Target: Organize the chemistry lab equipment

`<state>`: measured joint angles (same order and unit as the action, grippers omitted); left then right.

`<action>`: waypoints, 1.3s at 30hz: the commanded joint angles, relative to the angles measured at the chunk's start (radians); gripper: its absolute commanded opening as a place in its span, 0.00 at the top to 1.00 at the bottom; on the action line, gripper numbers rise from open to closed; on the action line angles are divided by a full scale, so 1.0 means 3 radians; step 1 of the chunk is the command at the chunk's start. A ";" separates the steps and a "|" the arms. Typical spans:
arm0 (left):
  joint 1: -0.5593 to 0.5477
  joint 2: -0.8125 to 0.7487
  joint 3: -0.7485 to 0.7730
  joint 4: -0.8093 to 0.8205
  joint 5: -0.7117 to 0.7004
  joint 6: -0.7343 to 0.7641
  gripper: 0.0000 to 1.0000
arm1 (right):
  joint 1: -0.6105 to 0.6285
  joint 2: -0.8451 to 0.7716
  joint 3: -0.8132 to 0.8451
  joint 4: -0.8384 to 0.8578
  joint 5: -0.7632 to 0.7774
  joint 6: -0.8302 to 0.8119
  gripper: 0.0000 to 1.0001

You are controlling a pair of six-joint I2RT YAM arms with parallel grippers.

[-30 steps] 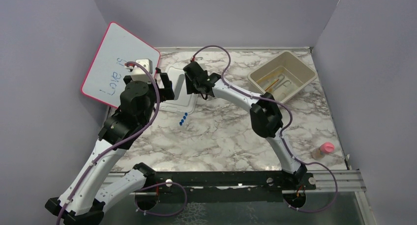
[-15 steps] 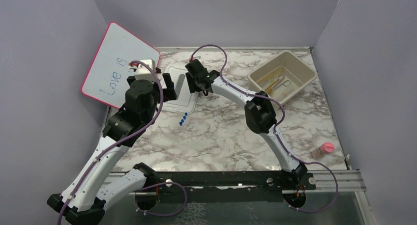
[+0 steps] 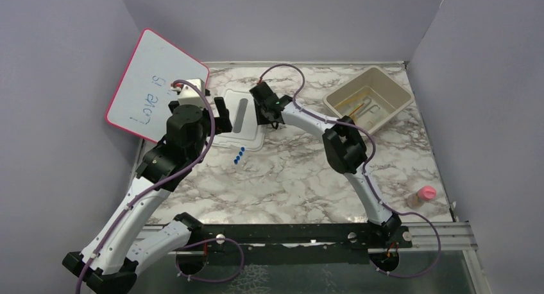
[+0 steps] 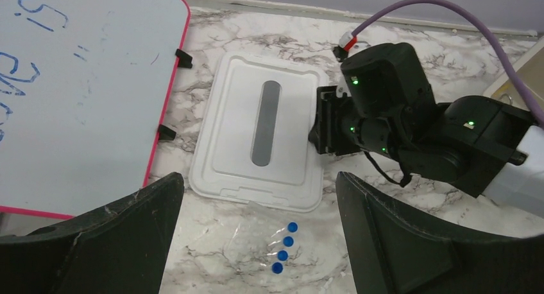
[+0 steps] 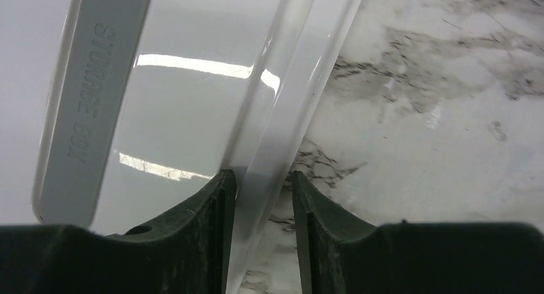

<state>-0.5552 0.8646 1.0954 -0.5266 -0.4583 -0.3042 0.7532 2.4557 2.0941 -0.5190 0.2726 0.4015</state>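
Marble-look desk (image 3: 308, 172), purple walls all round. Closest in, on the right side, sits a little pink-capped bottle (image 3: 423, 195), well apart from everything else. Further up, left of centre, four tiny blue pieces (image 3: 238, 155) lie in a short row on the marble, just off the near edge of a white lid (image 3: 238, 117). Left hand (image 4: 256, 178) hangs above that spot, spread wide with nothing in it. Right hand (image 5: 260, 185) is down at the lid's right edge, fingers closing around the rim; can't tell if that edge is lifted. The grey strip on the lid reads STORAGE BOX. Far right, a beige bin (image 3: 392, 83) holds the amber rubber tube (image 3: 351, 105) and silver tongs (image 3: 369, 109); anything else in there is too small to make out. Far left, a pink-framed whiteboard (image 3: 154, 82) leans against the wall.
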 commanded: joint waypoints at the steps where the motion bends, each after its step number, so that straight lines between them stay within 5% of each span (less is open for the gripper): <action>1: 0.0015 0.0011 -0.0093 0.0006 0.0117 -0.0080 0.09 | -0.0231 -0.0324 -0.0684 -0.0173 0.0176 0.0307 0.61; 8: 0.0015 0.0087 -0.0185 0.0019 0.0196 -0.0144 0.09 | -0.0368 -0.0754 -0.1408 -0.0154 0.0369 0.0571 0.65; 14: 0.0015 0.0131 -0.0268 0.0079 0.0253 -0.0177 0.09 | -0.0442 -0.0686 -0.1471 -0.0203 0.0321 0.0703 0.64; 20: 0.0015 0.0169 -0.0391 0.0124 0.0343 -0.0248 0.09 | -0.0475 -0.0559 -0.1407 -0.0197 0.0243 0.0871 0.85; 25: 0.0015 0.0269 -0.0542 0.0293 0.0559 -0.0376 0.09 | -0.0489 -0.0683 -0.1384 -0.0087 0.0361 0.0887 0.92; 39: 0.0394 0.1687 0.0052 0.0714 0.1036 -0.0461 0.09 | -0.0666 -0.1073 -0.1514 0.0381 0.0108 0.0539 0.95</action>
<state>-0.4816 1.2774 1.0317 -0.3866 -0.2382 -0.4240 0.5674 2.1803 1.6661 -0.4576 0.3363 0.6018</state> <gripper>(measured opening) 0.911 0.192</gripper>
